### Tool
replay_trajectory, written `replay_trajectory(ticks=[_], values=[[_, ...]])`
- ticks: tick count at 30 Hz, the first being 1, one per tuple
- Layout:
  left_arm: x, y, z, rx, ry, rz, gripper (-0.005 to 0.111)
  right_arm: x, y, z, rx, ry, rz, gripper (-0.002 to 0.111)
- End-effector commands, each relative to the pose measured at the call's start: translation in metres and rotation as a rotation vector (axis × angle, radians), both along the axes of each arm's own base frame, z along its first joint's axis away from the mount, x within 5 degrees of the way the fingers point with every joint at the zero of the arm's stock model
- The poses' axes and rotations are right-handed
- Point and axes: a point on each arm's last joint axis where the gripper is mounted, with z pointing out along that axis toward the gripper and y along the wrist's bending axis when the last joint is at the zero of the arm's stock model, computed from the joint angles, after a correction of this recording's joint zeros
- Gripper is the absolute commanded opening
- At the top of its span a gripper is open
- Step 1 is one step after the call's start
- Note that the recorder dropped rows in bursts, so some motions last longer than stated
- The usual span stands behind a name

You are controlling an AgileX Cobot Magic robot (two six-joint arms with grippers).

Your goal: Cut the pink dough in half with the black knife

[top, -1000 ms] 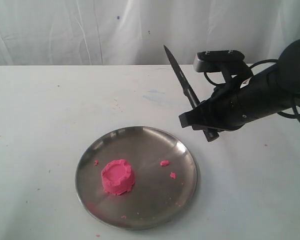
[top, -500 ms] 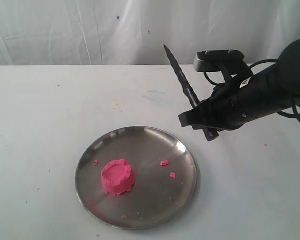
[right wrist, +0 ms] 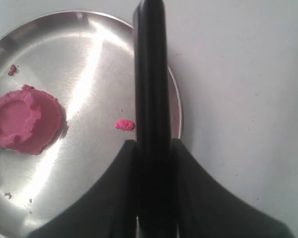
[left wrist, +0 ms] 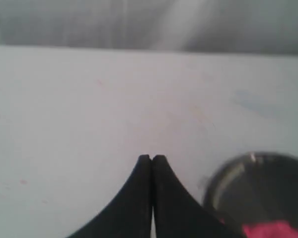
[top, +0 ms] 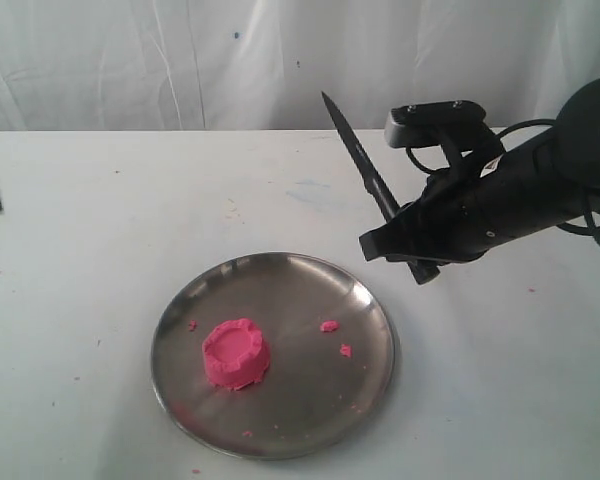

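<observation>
Locate the round bright pink dough puck point(top: 236, 353), uncut, at 8 o'clock of centre on the round steel plate point(top: 310, 285). The slim black knife point(top: 363, 172) is clamped by its handle in the right gripper point(top: 395, 240), raised above the white table point(top: 100, 250) near the plate's 1 o'clock rim. The left gripper point(left wrist: 152, 159) has its jaws together, empty.

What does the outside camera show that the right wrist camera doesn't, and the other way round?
Only the exterior view: the black knife, pointed blade angled up in the air, the right arm, the white curtain behind. Only the right wrist view: the right end effector closed on the knife from both sides, seen close up. Both: the uncut pink dough on the steel plate, with pink crumbs beside it.
</observation>
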Motion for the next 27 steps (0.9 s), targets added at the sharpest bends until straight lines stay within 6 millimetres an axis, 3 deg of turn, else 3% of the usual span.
replay_trajectory(ticks=[1, 5, 7, 10, 15, 21, 27], values=[[-0.008, -0.053, -0.029, 0.195, 0.203, -0.359, 0.0, -0.002, 0.0, 0.004, -0.034, -0.013, 0.045, 0.0], [-0.03, -0.095, -0.047, 0.617, 0.164, -0.842, 0.0, -0.004, -0.003, 0.001, -0.091, -0.01, 0.081, 0.0], [-0.033, -0.103, -0.05, 0.719, 0.109, -0.942, 0.0, -0.006, -0.003, 0.0, -0.097, 0.017, 0.091, 0.0], [-0.03, -0.108, -0.05, 0.678, 0.093, -0.919, 0.0, -0.012, -0.004, -0.003, -0.107, 0.086, 0.112, 0.0], [-0.022, -0.116, -0.057, 0.579, 0.293, -0.882, 0.0, -0.015, -0.004, -0.004, -0.111, 0.117, 0.122, 0.0], [0.0, -0.136, -0.065, 0.702, 0.426, -1.004, 0.0, -0.014, -0.004, -0.004, -0.109, 0.11, 0.12, 0.0], [0.013, -0.148, -0.095, 0.754, 0.517, -1.073, 0.0, -0.015, -0.004, -0.004, -0.11, 0.114, 0.121, 0.0]])
